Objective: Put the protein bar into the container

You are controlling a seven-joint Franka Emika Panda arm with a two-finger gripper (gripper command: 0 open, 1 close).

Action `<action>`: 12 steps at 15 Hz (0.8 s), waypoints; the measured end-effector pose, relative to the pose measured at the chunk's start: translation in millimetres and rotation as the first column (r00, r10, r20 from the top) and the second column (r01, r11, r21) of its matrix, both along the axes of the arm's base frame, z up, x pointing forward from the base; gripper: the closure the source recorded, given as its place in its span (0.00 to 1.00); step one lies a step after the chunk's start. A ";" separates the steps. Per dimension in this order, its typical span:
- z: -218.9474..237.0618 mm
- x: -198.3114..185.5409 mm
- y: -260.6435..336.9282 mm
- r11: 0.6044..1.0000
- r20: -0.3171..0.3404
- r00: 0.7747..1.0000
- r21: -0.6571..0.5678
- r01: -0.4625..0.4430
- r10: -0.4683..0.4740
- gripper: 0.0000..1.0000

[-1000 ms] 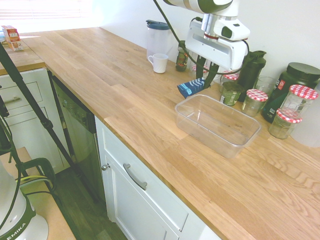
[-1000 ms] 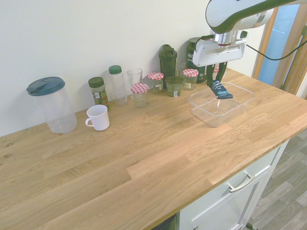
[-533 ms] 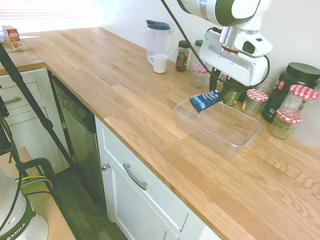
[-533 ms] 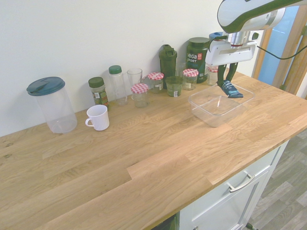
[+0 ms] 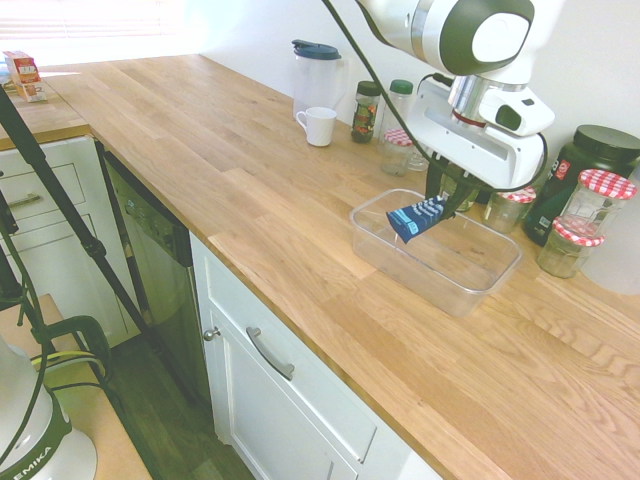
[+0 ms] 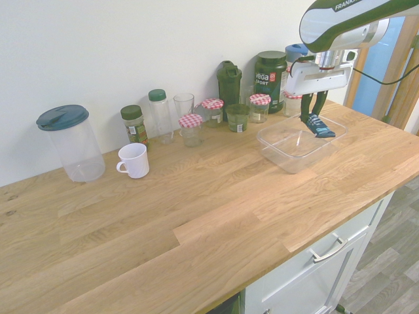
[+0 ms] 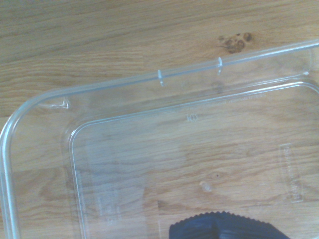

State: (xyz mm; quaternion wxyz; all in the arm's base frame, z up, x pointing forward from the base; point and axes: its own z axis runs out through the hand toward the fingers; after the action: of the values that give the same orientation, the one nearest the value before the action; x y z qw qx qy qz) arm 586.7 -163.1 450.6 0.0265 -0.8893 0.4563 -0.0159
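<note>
Blue protein bar (image 5: 417, 217), clenched in gripper (image 5: 446, 199), moved right, now over container (image 5: 372, 240); you're ready to drop.

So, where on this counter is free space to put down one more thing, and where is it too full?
Free: the wide wood of the counter between the white mug and the front edge, and the strip in front of the container. Crowded: the row along the wall, from the pitcher past the checked-lid jars to the dark tub.
</note>
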 end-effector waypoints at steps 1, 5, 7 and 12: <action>-2.0 0.6 -0.7 1.000 0.000 1.000 -0.001 -0.002 0.002 1.00; -13.5 3.2 -7.0 1.000 -0.001 1.000 0.008 -0.006 0.006 1.00; -19.6 4.0 -10.8 1.000 -0.003 1.000 0.010 -0.008 0.008 1.00; -33.9 6.9 -14.7 1.000 -0.012 1.000 0.012 -0.016 0.017 1.00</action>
State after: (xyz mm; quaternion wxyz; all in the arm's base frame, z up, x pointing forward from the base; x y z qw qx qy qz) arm 593.6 -177.8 416.7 0.0294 -0.8929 0.4492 -0.0075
